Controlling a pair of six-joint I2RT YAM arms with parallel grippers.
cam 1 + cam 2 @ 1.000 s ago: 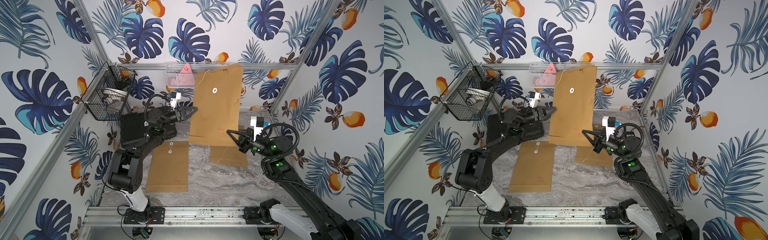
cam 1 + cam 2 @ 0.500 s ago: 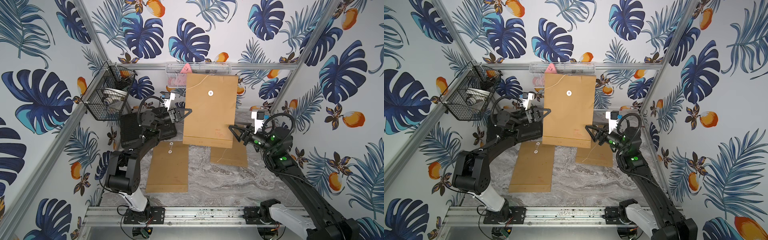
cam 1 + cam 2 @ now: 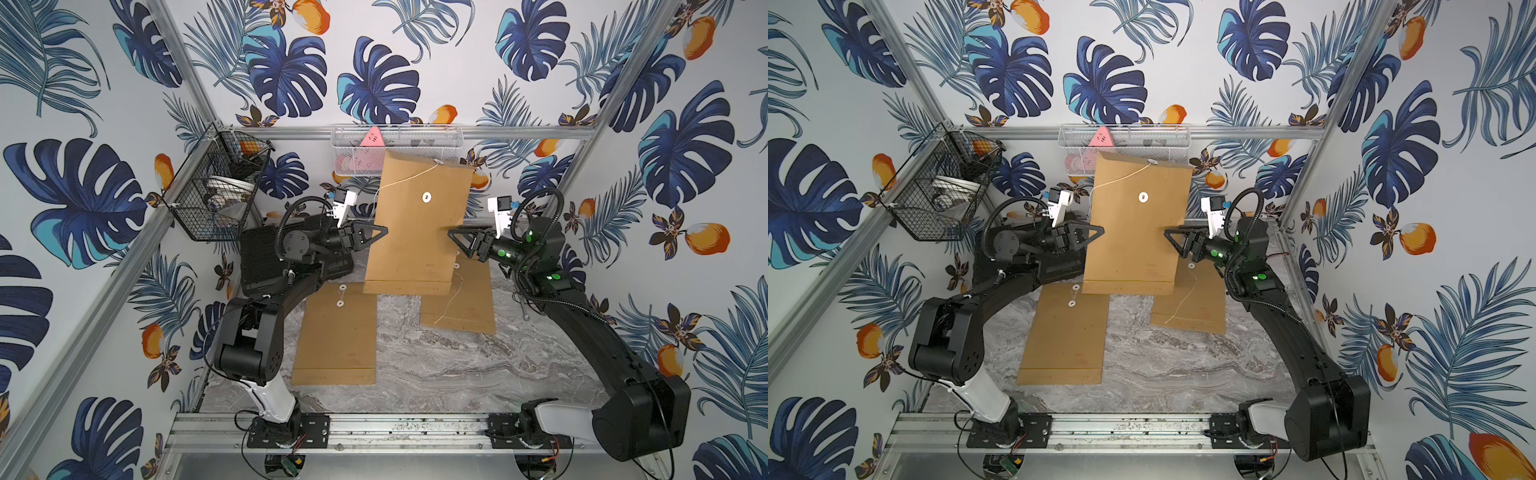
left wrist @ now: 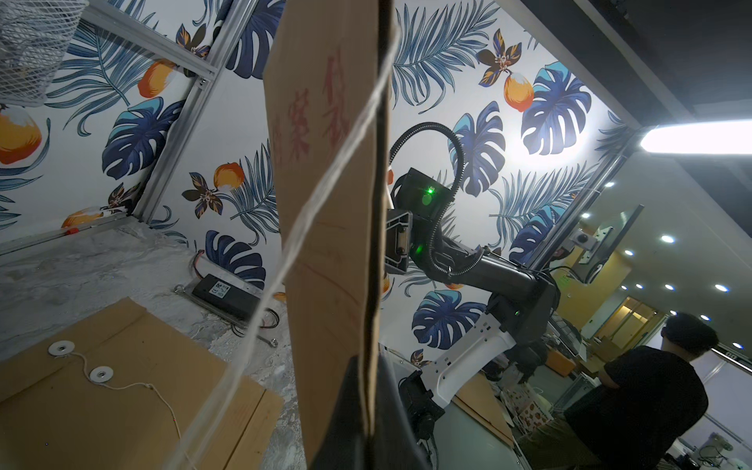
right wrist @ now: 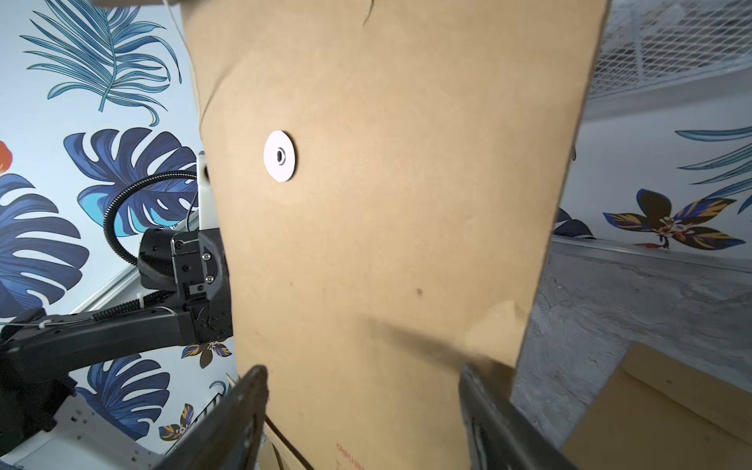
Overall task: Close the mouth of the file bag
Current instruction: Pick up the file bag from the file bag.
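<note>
A brown file bag (image 3: 417, 232) (image 3: 1133, 237) hangs upright above the table in both top views. My left gripper (image 3: 384, 231) (image 3: 1100, 231) is shut on its left edge, and in the left wrist view the gripper (image 4: 368, 366) pinches the bag (image 4: 325, 203) edge-on. At the bag's right edge, my right gripper (image 3: 451, 235) (image 3: 1167, 236) is open. In the right wrist view the gripper (image 5: 362, 372) has its fingers spread wide in front of the bag's face (image 5: 386, 244). A white disc (image 3: 426, 197) (image 5: 280, 156) sits on the face. A loose string (image 3: 405, 178) trails from the top edge.
Two more file bags lie flat on the marble table, one on the left (image 3: 336, 336) and one on the right (image 3: 465, 303). A black wire basket (image 3: 216, 187) hangs on the left wall. A white mesh basket (image 3: 399, 139) is on the back wall. A black box (image 3: 266, 257) sits under my left arm.
My left gripper shut on the bag's left edge. My right gripper let go of the bag's lower right corner, opened and moved to its right edge. The bag shifted and straightened.
</note>
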